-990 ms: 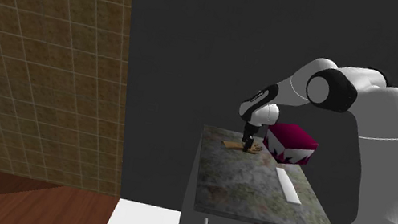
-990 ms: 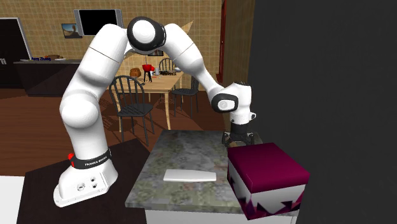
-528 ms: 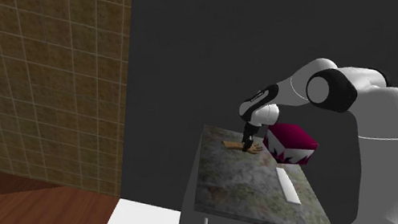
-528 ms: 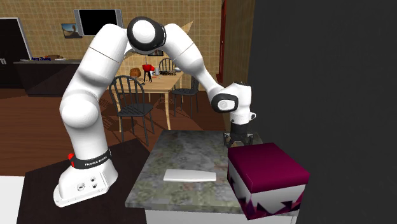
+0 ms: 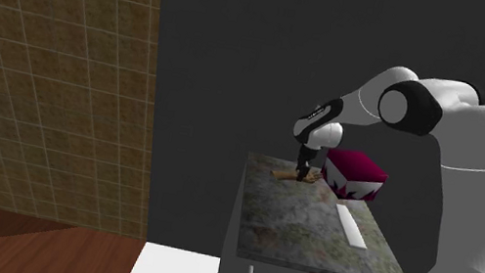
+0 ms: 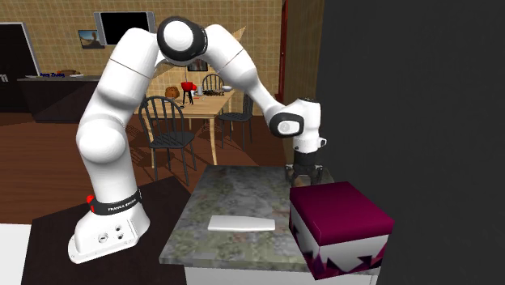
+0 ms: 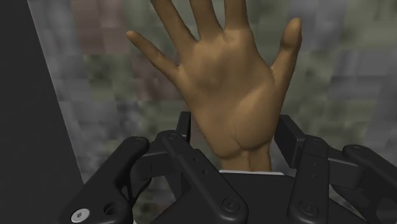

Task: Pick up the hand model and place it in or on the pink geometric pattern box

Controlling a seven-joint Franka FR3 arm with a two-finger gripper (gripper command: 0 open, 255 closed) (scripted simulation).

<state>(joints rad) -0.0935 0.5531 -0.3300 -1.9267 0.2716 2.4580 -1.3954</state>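
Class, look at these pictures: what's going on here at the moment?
A white robot arm works at a mottled counter. Its black gripper is closed on a tan hand model near the wrist, the open palm reaching out beyond it. The dark pink box with white zigzags stands right beside it, its top bare.

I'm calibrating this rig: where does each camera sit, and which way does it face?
Shoulder view: behind the arm, looking along the counter toward a dark wall; forearm, gripper show.
Second exterior view: across the counter, facing the whole arm, dining table behind.
Wrist view: on the wrist, looking at the hand model between its fingers.
Exterior views share the maroon box.
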